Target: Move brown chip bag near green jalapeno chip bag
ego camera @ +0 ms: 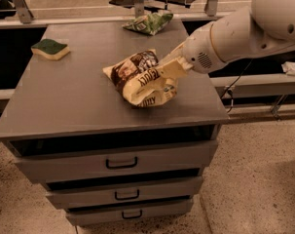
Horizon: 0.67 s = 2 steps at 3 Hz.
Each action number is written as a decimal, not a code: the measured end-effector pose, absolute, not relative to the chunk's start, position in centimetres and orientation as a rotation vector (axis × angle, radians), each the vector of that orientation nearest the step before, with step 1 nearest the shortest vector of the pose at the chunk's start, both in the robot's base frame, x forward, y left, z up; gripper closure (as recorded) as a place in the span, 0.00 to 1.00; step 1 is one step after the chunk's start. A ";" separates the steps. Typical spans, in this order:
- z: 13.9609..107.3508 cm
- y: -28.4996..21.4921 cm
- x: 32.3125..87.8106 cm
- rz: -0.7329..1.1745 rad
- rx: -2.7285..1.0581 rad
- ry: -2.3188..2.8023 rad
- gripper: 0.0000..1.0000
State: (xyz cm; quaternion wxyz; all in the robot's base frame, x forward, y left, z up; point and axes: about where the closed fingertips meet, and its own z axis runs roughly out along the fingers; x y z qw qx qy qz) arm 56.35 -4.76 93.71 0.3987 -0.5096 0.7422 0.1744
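The brown chip bag (137,79) is crumpled, dark brown with cream-yellow edges, and is held near the middle right of the grey cabinet top (64,101). My gripper (167,68) comes in from the right and is shut on the bag's right side, holding it slightly lifted and tilted. The green jalapeno chip bag (149,22) lies at the far edge of the top, behind and a little right of the brown bag, apart from it.
A green-topped yellow sponge (50,48) lies at the far left of the top. The cabinet has three drawers (121,163) below. A metal rail and chair bases stand behind; a shelf edge (264,84) runs to the right.
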 end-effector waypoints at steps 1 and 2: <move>91.8 -5.1 58.1 0.403 -1.232 1.879 1.00; 91.7 -8.1 61.8 0.277 -1.082 1.866 1.00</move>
